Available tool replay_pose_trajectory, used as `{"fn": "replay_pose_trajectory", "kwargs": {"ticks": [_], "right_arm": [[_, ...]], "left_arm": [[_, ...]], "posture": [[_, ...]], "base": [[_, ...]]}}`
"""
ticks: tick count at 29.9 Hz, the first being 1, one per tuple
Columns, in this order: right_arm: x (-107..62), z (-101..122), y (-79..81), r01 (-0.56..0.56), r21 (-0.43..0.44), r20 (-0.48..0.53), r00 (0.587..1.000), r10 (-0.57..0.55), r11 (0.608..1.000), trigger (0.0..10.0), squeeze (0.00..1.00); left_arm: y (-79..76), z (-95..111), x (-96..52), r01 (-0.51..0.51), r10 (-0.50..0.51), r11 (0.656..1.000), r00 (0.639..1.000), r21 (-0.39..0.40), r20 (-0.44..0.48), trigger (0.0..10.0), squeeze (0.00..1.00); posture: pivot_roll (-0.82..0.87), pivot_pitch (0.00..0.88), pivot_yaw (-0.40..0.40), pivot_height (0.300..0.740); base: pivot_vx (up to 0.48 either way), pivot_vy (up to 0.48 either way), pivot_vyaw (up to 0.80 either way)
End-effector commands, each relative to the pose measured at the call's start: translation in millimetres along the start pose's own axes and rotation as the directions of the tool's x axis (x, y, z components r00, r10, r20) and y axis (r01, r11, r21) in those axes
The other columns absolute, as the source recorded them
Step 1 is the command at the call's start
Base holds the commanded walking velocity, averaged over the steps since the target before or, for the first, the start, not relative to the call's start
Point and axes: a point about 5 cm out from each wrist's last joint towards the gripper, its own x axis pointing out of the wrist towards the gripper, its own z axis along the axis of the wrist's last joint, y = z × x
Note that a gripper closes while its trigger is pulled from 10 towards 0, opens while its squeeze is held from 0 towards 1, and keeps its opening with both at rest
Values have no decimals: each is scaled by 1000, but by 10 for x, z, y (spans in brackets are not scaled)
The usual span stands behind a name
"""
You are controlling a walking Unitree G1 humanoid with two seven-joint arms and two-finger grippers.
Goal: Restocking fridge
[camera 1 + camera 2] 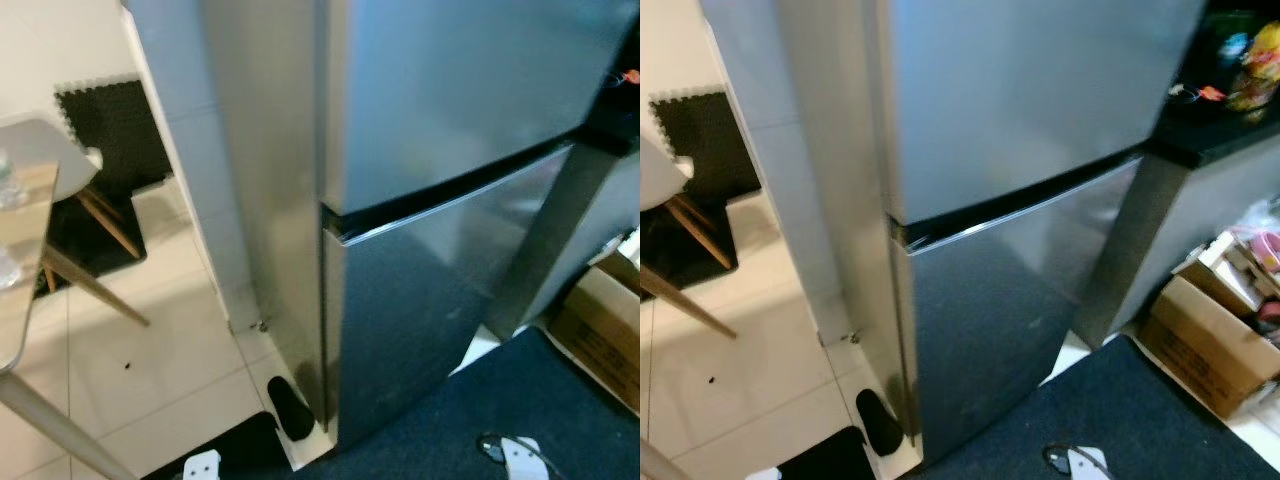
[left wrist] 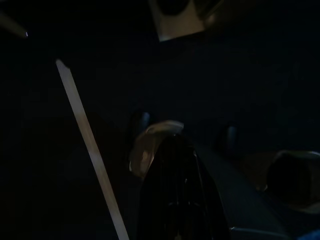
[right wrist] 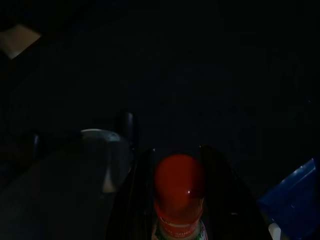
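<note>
A tall stainless-steel fridge (image 1: 470,90) stands right in front of me, with its upper door and lower door (image 1: 420,300) both closed along a dark seam. In the dim right wrist view my right gripper (image 3: 176,150) is shut on a bottle with a red cap (image 3: 179,182), one black finger on each side of its neck. In the very dark left wrist view, the black fingers (image 2: 175,190) of my left gripper (image 2: 172,137) lie together, shut on nothing.
A table edge (image 1: 20,250) and a wooden-legged chair (image 1: 70,170) stand at the left over pale floor tiles. A dark blue mat (image 1: 520,400) lies before the fridge. A cardboard box (image 1: 1200,340) and a dark counter (image 1: 1230,130) are at the right.
</note>
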Motion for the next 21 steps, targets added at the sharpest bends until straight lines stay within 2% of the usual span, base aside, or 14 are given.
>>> {"fn": "replay_pose_trajectory", "kwargs": {"ticks": [1, 7, 12, 15, 19, 20, 21], "right_arm": [[1, -33, 38, -9, -2, -10, 1000, 9, 1000, 10000, 0], [0, -43, 35, -9, -3, -13, 1000, 8, 1000, 10000, 0], [-2, -57, 32, -9, -5, -17, 1000, 9, 1000, 10000, 0], [-2, -62, 33, -10, -6, -18, 1000, 10, 1000, 10000, 0], [-3, -64, 27, -9, -9, -18, 1000, 9, 1000, 10000, 0], [-3, -64, 27, -9, -9, -18, 1000, 9, 1000, 10000, 0], [-3, -64, 22, -9, -11, -19, 1000, 9, 1000, 10000, 0]], "left_arm": [[19, -1, -6, -3, 3, 1000, 1000, -1, 5, 10000, 0], [11, -11, -6, 7, -7, 1000, 1000, 7, -3, 10000, 0], [24, -15, -9, -2, 2, 1000, 1000, -5, 1, 10000, 0], [75, 38, -14, -57, 57, 998, 998, -8, 36, 10000, 0], [147, 191, -19, -86, 95, 992, 990, -93, 105, 10000, 0], [147, 191, -19, -86, 95, 992, 990, -93, 105, 10000, 0], [180, 375, -20, -73, 97, 988, 980, -139, 173, 10000, 0]], "posture": [[-3, 0, 5, 740], [-3, 0, 4, 740], [-3, 0, 4, 740], [-3, 0, 4, 740], [-6, 0, 0, 740], [-6, 0, 0, 740], [-6, 0, 0, 740]], "base": [[0, 0, 0], [0, 0, 0], [0, -431, 0], [0, 0, 0], [0, 0, 0], [0, 0, 0], [0, 0, 0]]}}
